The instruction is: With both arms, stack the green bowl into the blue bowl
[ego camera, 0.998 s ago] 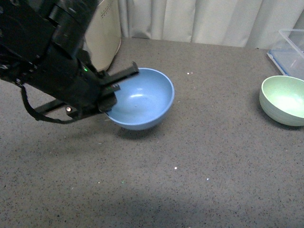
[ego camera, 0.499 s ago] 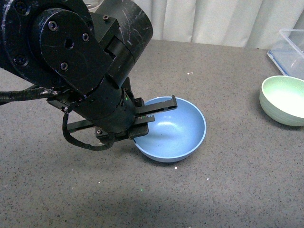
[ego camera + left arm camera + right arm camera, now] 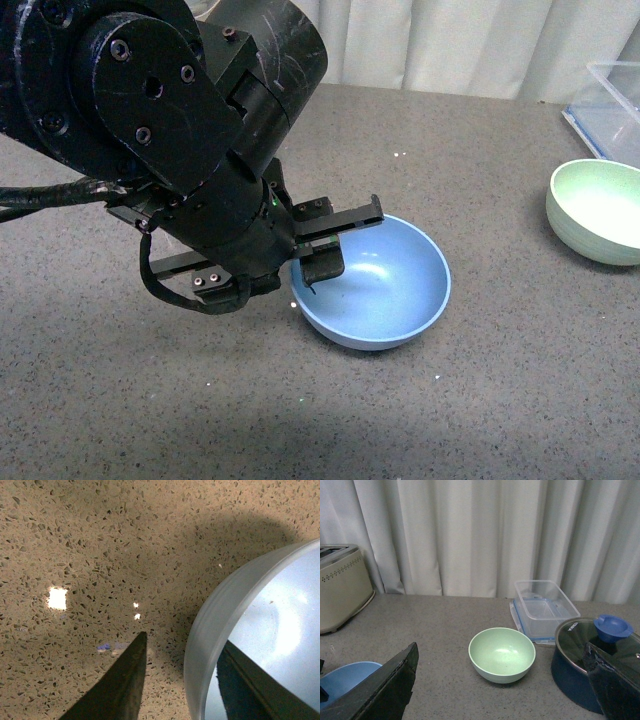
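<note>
As L gripper (image 3: 350, 240) straddles rim of blue bowl (image 3: 390, 295), its fingers stand apart, outer one off wall.

Table (image 3: 480, 400): bears both bowls.
Blue bowl (image 3: 385, 295): mid-table, well left of the green bowl and nearer the front.
Green bowl (image 3: 597, 210): far right.
Left gripper (image 3: 345, 240): at the blue bowl's left rim, one finger inside, one outside, the wall between.
Container (image 3: 545, 605): just behind the green bowl.
Pot (image 3: 587, 665): beside the green bowl and the container.
Toaster (image 3: 340, 587): at the back, by the curtain.
Curtain (image 3: 450, 40): behind the table.
</note>
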